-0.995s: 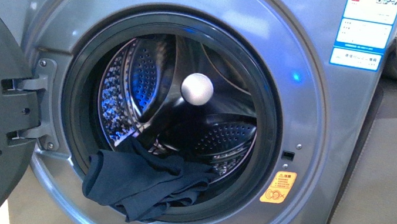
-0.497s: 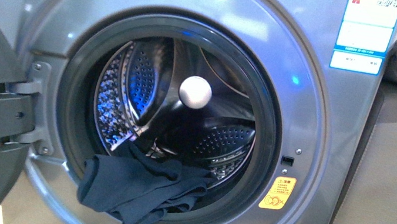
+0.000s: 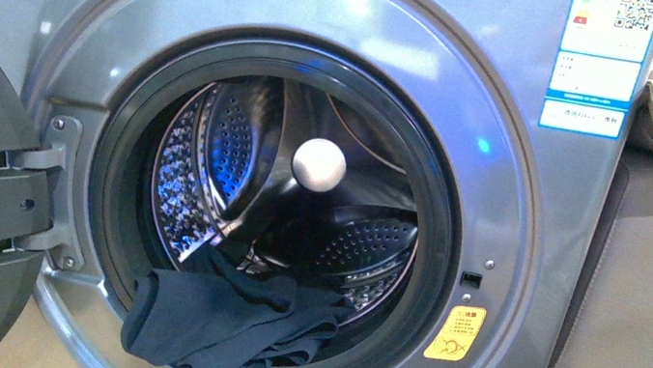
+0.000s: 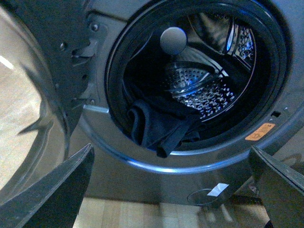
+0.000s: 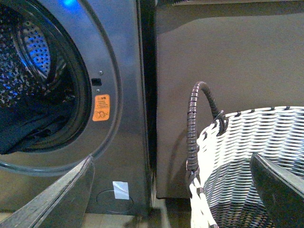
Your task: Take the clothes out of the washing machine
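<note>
With the dark navy-blue soft fabric garment (image 3: 218, 329) draped over the porthole's lower lip on the grey metallic front-loading washing machine (image 3: 506, 201), and the left gripper (image 4: 171, 154) and right gripper (image 5: 171, 159) both spread wide and empty, the reach seems in hand, calling for an advance and pinch on the cloth.

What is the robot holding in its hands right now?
Nothing. The left gripper and the right gripper are both open and empty. The dark clothes hang untouched over the mouth rim of the washing machine.
</note>
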